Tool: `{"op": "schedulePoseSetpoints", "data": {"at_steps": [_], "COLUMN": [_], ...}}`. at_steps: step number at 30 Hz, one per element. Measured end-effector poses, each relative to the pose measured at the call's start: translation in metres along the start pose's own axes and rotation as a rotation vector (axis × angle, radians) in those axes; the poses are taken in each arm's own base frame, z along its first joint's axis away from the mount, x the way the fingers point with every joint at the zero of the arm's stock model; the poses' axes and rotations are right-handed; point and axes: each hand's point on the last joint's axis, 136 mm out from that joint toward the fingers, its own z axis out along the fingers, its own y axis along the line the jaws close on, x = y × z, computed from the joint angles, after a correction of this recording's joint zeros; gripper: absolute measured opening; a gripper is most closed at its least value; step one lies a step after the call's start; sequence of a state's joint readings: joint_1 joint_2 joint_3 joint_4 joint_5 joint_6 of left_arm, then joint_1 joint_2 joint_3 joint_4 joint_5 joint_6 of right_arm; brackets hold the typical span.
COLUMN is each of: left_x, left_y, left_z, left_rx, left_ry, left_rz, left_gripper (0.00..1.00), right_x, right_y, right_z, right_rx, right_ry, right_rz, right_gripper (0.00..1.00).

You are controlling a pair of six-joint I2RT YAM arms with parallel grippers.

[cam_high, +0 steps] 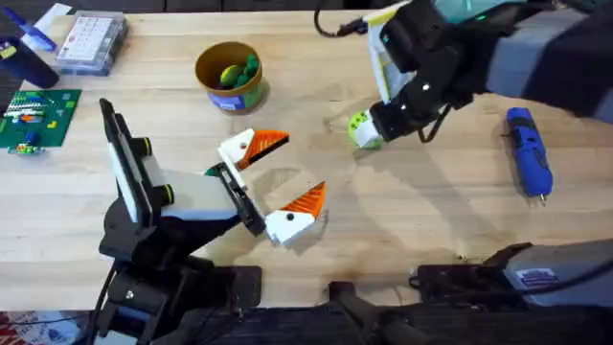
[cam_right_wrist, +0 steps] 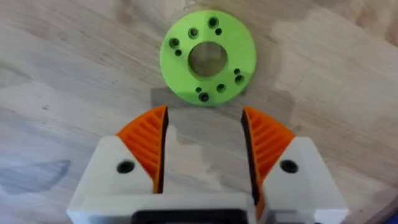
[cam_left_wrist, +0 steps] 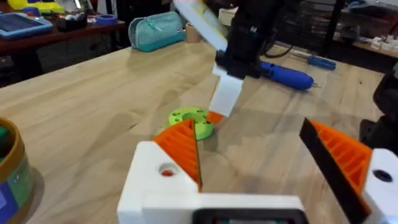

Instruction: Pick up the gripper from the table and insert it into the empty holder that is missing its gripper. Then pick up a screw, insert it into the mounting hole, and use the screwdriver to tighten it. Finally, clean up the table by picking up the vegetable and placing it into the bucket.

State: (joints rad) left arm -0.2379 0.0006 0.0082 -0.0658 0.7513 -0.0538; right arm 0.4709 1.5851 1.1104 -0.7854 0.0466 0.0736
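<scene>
Right claw (cam_right_wrist: 204, 146) hangs just over the counter (cam_high: 431, 240), fingers spread wide, nothing held; the lime-green vegetable (cam_right_wrist: 208, 57) lies flat just ahead of its tips. Left claw (cam_high: 278, 182) at frame centre, also wide open and empty. Bucket (cam_high: 229, 77) upper left, screwdriver (cam_high: 529, 153) far right.

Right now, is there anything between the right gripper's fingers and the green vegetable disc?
No. In the right wrist view, bare table separates the open right gripper from the vegetable; they are apart.
</scene>
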Motion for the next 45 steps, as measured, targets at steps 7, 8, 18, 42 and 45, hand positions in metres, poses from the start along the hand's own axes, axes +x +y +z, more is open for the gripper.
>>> {"op": "schedulePoseSetpoints", "data": {"at_steps": [7, 8, 18, 42, 45], "left_x": [0.0, 0.0, 0.0, 0.0, 0.0], "left_y": [0.0, 0.0, 0.0, 0.0, 0.0], "left_z": [0.0, 0.0, 0.0, 0.0, 0.0], "left_rx": [0.0, 0.0, 0.0, 0.0, 0.0], "left_ry": [0.0, 0.0, 0.0, 0.0, 0.0], "left_rz": [0.0, 0.0, 0.0, 0.0, 0.0], "left_gripper": [0.991, 0.991, 0.991, 0.991, 0.991], "right_x": [0.003, 0.002, -0.009, -0.002, -0.002], "right_y": [0.0, 0.0, 0.001, 0.0, 0.0], "right_z": [0.021, 0.021, 0.022, 0.023, 0.023], "right_rx": [0.005, 0.005, 0.002, 0.004, 0.004], "right_ry": [0.051, 0.048, 0.001, 0.027, 0.027], "right_rz": [-0.001, -0.003, -0.007, -0.006, -0.007], "right_gripper": [0.646, 0.615, 0.279, 0.108, 0.105]}}
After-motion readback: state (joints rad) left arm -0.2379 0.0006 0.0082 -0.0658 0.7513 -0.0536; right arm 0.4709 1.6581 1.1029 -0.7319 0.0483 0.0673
